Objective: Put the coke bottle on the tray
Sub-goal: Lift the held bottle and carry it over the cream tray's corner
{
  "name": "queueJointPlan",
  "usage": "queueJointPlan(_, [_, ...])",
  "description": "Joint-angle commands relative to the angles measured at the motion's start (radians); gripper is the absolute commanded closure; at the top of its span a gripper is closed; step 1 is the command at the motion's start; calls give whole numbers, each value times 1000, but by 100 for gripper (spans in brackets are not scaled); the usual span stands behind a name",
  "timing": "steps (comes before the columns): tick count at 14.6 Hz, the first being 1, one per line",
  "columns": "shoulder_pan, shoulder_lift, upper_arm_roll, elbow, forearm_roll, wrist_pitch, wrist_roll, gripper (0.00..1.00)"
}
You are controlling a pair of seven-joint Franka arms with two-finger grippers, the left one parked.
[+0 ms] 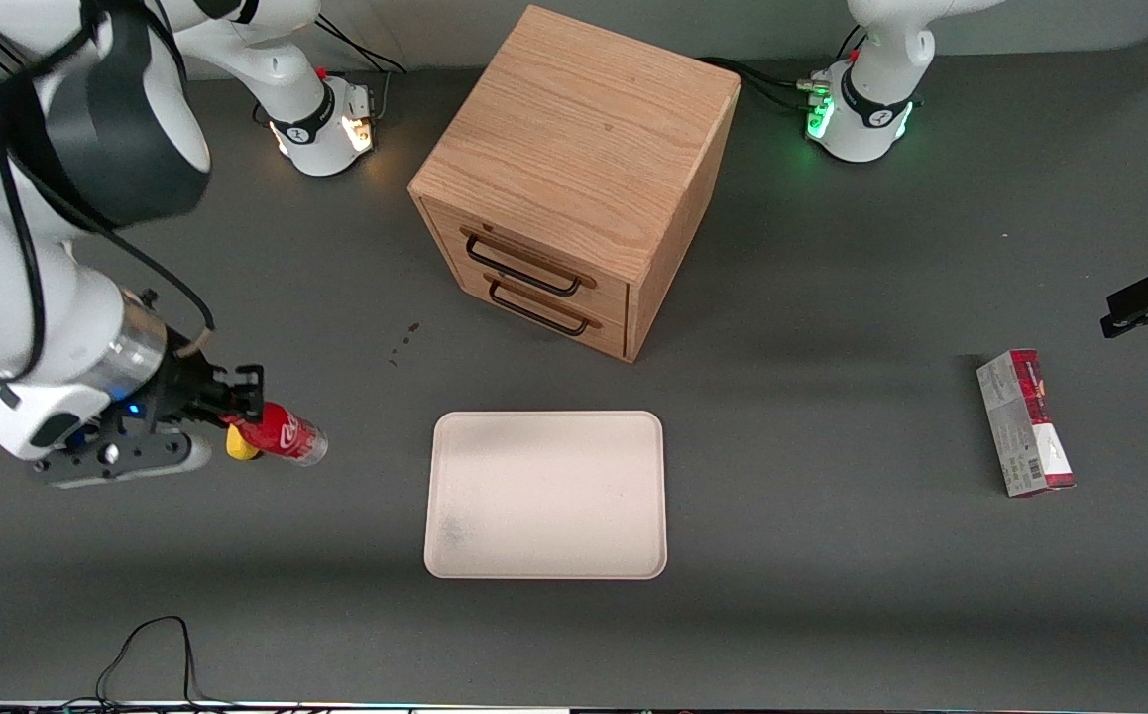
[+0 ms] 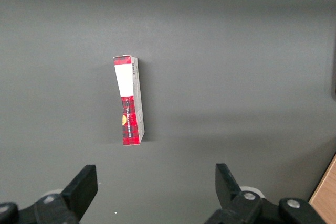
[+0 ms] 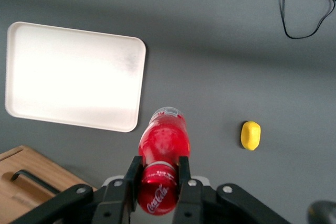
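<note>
Front view: dark grey table, matte, faintly stained near the cabinet, cables trailing along the near edge. Gripper at the working arm's end of the table, fingers clenched on the bottle, held tilted above the table, clear base pointing toward the tray. Yellow lump just under the bottle. Tray flat on the table, nearer the camera than the wooden cabinet, well apart from the bottle. Carton lying toward the parked arm's end.

Left wrist view: carton alone on plain grey table, a corner of the cabinet at the edge.

Right wrist view: bottle gripped between black fingers of the gripper, above grey table. Tray near, not touching. Lump apart on the table. Cabinet handle showing; cables beside a bright strip at the table's edge.
</note>
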Motion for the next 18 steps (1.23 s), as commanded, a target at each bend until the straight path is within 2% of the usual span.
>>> queueJointPlan(1, [9, -24, 53, 3, -3, -1, -8, 100])
queueJointPlan(6, [116, -5, 58, 14, -12, 45, 78, 100])
queueJointPlan(8, [145, 11, 58, 14, -46, 74, 92, 100])
queueJointPlan(18, [124, 287, 45, 12, -49, 357, 85, 100])
